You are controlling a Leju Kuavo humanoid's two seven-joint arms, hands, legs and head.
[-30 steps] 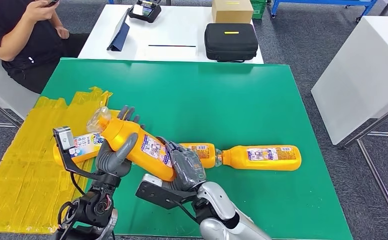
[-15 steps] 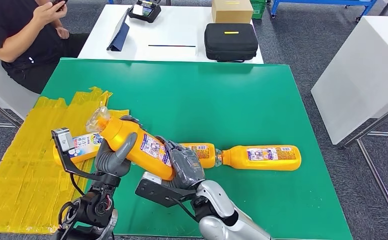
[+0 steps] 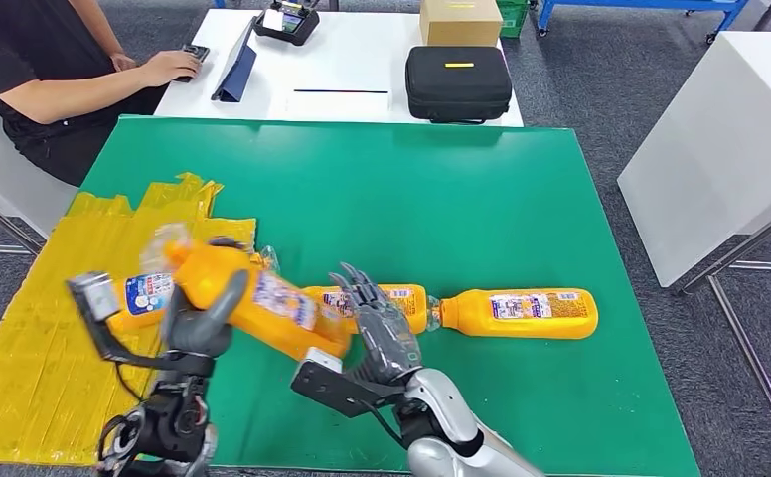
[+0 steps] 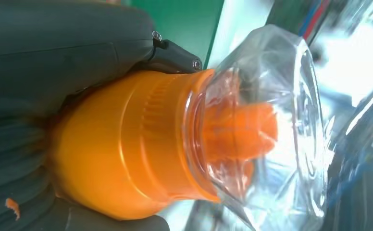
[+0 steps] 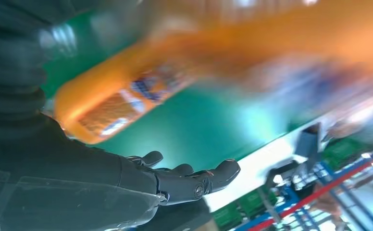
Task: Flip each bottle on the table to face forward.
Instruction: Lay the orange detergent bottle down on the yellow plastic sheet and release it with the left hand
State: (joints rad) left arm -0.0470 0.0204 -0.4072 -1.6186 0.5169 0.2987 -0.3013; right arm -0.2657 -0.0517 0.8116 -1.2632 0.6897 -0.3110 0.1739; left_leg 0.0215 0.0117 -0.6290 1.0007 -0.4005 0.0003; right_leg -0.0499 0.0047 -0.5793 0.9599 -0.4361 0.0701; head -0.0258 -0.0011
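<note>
An orange bottle (image 3: 247, 298) was held off the green table (image 3: 441, 199) in the lower left of the head frame by the left hand (image 3: 201, 320), its grey thumb laid across the bottle's body. The bottle was tilted, its clear cap (image 3: 163, 243) pointing toward the upper left and its base toward the lower centre; this part of the frame was motion-blurred. In the left wrist view the same bottle's orange shoulder (image 4: 122, 144) was seen wrapped by the grey hand (image 4: 55, 57), with the clear cap (image 4: 266, 125) over an orange spout.

The right hand (image 3: 382, 323) was seen at lower centre of the head frame, back of the hand up, fingers spread and empty, just beside the base of the held bottle; contact could not be judged. In the right wrist view the dark fingers (image 5: 194, 180) were extended with nothing between them.

A second bottle (image 3: 516, 313) lay on its side on the table at centre right, label up. A third bottle (image 3: 396, 301) lay in line with it, partly hidden behind the right hand. A fourth bottle (image 3: 143, 298) with a blue-white label lay behind the left hand, on the yellow sheet (image 3: 54, 328) at the left edge.

In the upper part of the frame, a white table (image 3: 362, 60) carried a black case (image 3: 458, 81) and a cardboard box (image 3: 461, 20). A seated person (image 3: 44, 70) in black was recorded at upper left.
</note>
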